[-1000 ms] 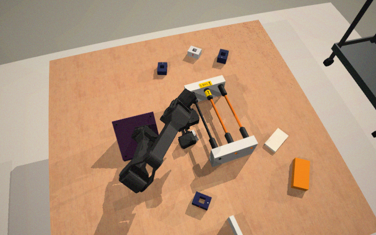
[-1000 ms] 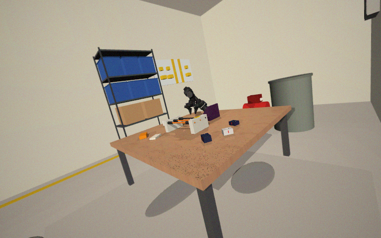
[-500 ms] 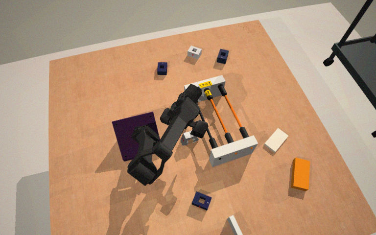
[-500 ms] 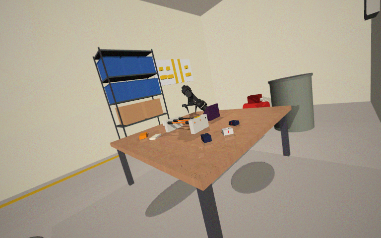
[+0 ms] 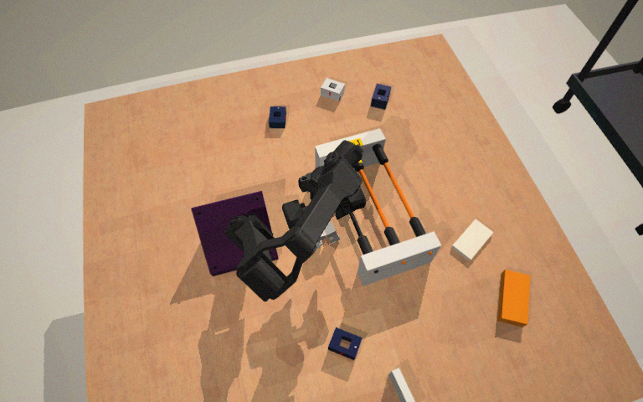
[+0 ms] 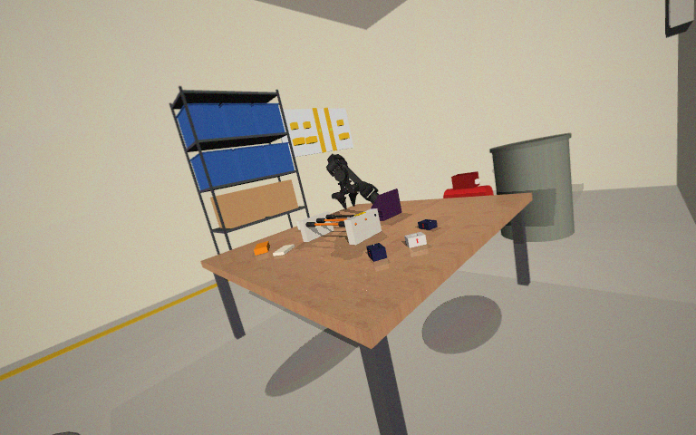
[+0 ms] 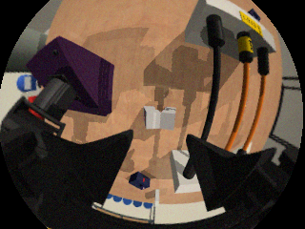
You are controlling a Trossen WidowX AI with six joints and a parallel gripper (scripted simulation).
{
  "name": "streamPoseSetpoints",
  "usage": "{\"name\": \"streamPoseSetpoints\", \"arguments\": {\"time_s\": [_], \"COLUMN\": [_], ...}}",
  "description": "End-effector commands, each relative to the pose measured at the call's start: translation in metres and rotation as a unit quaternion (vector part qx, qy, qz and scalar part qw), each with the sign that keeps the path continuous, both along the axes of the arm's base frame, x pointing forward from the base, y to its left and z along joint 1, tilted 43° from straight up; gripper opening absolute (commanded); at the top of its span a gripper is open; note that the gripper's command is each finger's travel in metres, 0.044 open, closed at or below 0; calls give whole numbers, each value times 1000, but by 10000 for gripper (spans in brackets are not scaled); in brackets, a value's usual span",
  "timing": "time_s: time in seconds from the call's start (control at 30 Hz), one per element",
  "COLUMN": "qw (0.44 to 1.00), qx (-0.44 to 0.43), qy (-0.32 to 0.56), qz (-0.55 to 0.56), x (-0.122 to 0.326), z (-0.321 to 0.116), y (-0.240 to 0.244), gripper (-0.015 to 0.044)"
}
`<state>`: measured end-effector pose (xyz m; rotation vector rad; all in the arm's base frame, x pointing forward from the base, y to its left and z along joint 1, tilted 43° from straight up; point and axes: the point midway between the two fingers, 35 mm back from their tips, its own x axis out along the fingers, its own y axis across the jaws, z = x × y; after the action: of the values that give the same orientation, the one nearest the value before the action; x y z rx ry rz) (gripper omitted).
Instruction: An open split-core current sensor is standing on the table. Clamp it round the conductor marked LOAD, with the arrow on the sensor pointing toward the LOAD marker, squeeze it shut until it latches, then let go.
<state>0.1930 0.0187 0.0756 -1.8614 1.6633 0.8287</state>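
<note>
We see the open split-core sensor, a small light-grey block with a notched top (image 5: 327, 237) (image 7: 160, 118), on the wooden counter (image 5: 156, 156) (image 6: 328, 276) (image 7: 129, 52), below the gripper (image 6: 349, 199) (image 7: 160, 135) and apart from it. Our black gripper is open, its two pointed fingers well apart with nothing between them. Just beside the sensor runs the black cable (image 5: 357, 227) (image 7: 214, 91), the nearest of three strung between two pale upright blocks; beyond it from the sensor come two orange cables, and the middle one, an orange cable with a yellow marker sleeve (image 5: 374, 198) (image 7: 246, 91), carries no sensor. On the sensor's other side stands a dark purple square plate (image 5: 213, 237) (image 6: 392, 205) (image 7: 86, 72). Farther from the gripper, we find three dark blue blocks with square holes and a similar white block (image 5: 332, 90) (image 6: 415, 239).
</note>
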Motion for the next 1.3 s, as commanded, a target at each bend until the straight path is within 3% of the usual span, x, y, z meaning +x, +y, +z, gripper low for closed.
{"name": "streamPoseSetpoints", "arguments": {"time_s": [0.0,1.13,1.27], "qw": [1000,1000,1000], "qx": [3,2,5], "qy": [10,9,7], "qz": [10,9,7], "x": [3,6,7], "z": [-2,-42,-39], "y": [0,-38,-35], "gripper": [320,320,293]}}
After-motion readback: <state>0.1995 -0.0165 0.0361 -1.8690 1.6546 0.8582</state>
